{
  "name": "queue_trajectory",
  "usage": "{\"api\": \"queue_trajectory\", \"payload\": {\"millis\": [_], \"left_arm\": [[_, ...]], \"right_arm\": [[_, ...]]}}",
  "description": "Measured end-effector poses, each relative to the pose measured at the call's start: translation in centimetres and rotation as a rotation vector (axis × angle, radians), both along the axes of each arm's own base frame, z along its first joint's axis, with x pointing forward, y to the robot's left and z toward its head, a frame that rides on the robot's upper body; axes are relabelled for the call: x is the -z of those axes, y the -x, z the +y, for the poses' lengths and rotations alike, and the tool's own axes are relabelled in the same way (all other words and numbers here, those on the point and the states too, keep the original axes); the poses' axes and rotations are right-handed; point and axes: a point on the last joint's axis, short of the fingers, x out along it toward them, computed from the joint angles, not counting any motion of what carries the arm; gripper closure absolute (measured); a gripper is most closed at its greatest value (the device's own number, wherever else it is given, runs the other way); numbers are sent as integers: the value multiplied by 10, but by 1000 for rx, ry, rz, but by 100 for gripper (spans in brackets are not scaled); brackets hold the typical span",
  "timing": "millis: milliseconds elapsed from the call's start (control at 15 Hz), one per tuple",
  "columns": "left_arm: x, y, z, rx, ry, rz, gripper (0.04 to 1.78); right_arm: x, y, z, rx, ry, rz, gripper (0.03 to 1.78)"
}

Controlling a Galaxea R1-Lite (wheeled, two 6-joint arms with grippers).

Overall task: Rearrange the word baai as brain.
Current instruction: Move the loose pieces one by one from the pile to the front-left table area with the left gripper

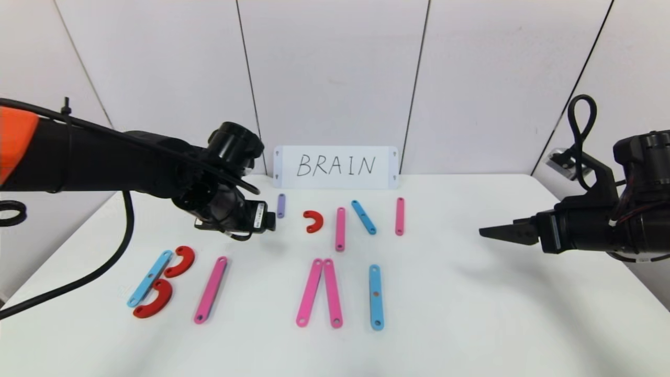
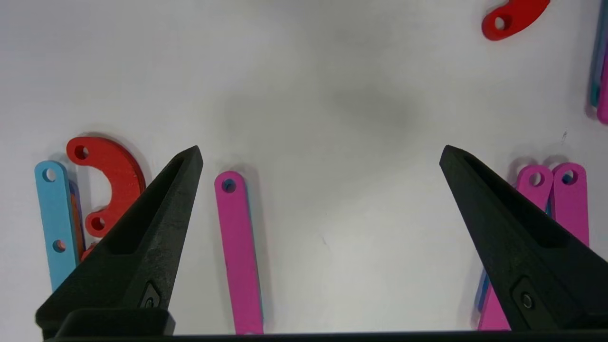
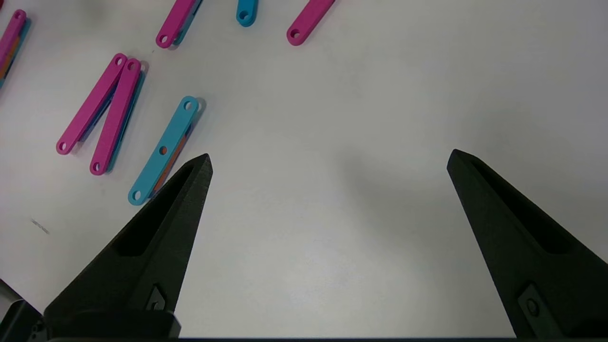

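Note:
The front row holds a blue strip with two red arcs as a B, a lone pink strip, two pink strips meeting at the top, and a blue strip. Behind lie a short purple strip, a red arc, a pink strip, a slanted blue strip and another pink strip. My left gripper hovers open and empty above the lone pink strip. My right gripper is open and empty at the right.
A white card with handwritten BRAIN stands against the back wall. The table's right edge runs close under the right arm. The left arm's cable hangs off the left side.

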Motion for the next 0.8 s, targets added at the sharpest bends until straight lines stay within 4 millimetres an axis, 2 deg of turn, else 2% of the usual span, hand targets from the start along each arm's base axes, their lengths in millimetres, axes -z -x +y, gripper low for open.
{"api": "queue_trajectory", "payload": {"millis": [467,800], "left_arm": [[18,-36,-60,-26,10,-73,7],[39,-57,-89,-49,35,-97,7]], "right_arm": [[-1,1,-1,6,-1,-4,8],[-1,1,-2,6,0,-4,8]]}}
